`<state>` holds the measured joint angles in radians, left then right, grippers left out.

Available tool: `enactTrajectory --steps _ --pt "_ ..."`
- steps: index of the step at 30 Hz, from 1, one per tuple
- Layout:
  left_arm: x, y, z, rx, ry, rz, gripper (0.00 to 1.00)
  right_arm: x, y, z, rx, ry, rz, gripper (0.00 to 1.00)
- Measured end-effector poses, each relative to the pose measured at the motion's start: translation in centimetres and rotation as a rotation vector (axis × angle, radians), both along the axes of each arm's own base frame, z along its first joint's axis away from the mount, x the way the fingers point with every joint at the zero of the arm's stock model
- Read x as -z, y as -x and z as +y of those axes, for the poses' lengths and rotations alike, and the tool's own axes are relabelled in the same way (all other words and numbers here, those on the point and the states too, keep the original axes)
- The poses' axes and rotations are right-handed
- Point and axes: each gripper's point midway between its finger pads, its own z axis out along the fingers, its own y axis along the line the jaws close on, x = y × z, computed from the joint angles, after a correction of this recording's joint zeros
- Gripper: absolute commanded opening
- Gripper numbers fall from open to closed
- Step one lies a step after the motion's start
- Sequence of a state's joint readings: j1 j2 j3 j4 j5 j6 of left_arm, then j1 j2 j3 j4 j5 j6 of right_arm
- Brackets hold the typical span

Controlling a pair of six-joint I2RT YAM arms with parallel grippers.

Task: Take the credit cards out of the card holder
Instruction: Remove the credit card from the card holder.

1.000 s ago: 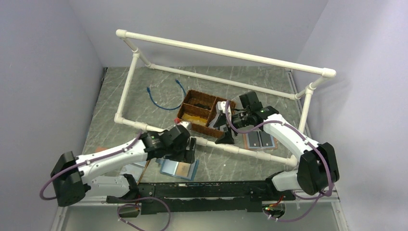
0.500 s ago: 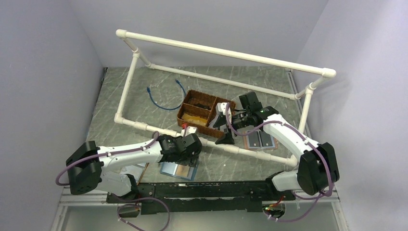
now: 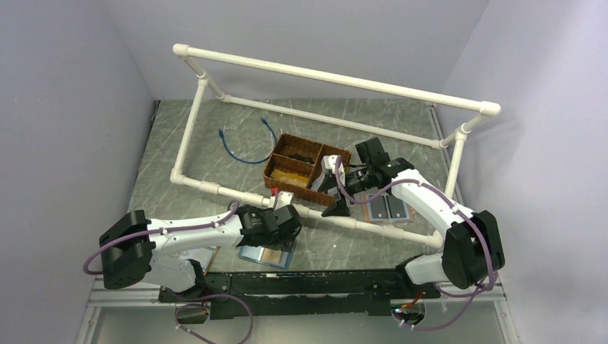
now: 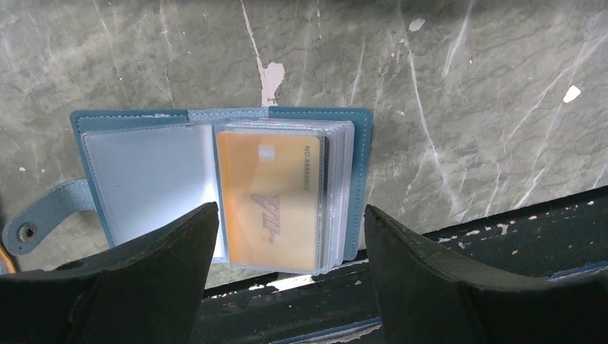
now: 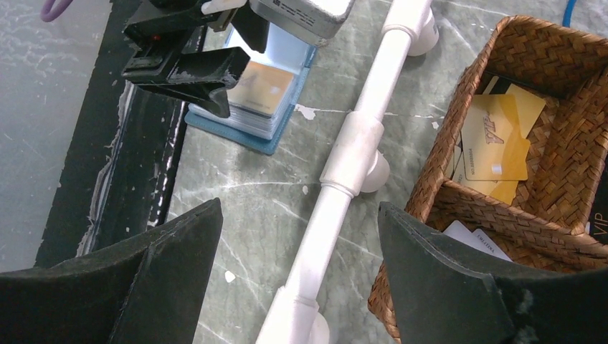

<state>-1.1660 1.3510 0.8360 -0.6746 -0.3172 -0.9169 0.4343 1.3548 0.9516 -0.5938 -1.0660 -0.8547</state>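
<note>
One blue card holder (image 4: 147, 179), lying open on the near side of the white pipe (image 5: 358, 136), long axis roughly along it, strap tab (image 4: 43, 218) at one end. Gold card (image 4: 269, 197) in a clear sleeve, printed "NO" plus small digits. Left gripper (image 4: 288, 211) spread wide above it, empty. Right gripper (image 5: 297, 208) spread, empty, over the pipe. Wicker basket (image 5: 545, 43) beyond the pipe.

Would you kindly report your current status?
Left gripper jaws open above open slate-blue bifold card holder. Orange rectangular card sleeved inside. Right gripper jaws open over white plastic pipe.
</note>
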Motion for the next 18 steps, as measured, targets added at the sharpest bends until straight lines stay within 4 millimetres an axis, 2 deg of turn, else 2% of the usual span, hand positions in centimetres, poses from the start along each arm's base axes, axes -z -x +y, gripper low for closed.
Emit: enactTrajectory --steps 8,18 --pt "-0.29 0.42 -0.27 0.014 0.002 -0.043 0.83 0.25 0.02 -0.04 -0.009 0.004 -0.005 0.82" --pt "-0.92 0.29 0.05 -0.001 0.034 -0.073 0.81 0.3 0.03 -0.16 -0.015 0.003 -0.014 0.81"
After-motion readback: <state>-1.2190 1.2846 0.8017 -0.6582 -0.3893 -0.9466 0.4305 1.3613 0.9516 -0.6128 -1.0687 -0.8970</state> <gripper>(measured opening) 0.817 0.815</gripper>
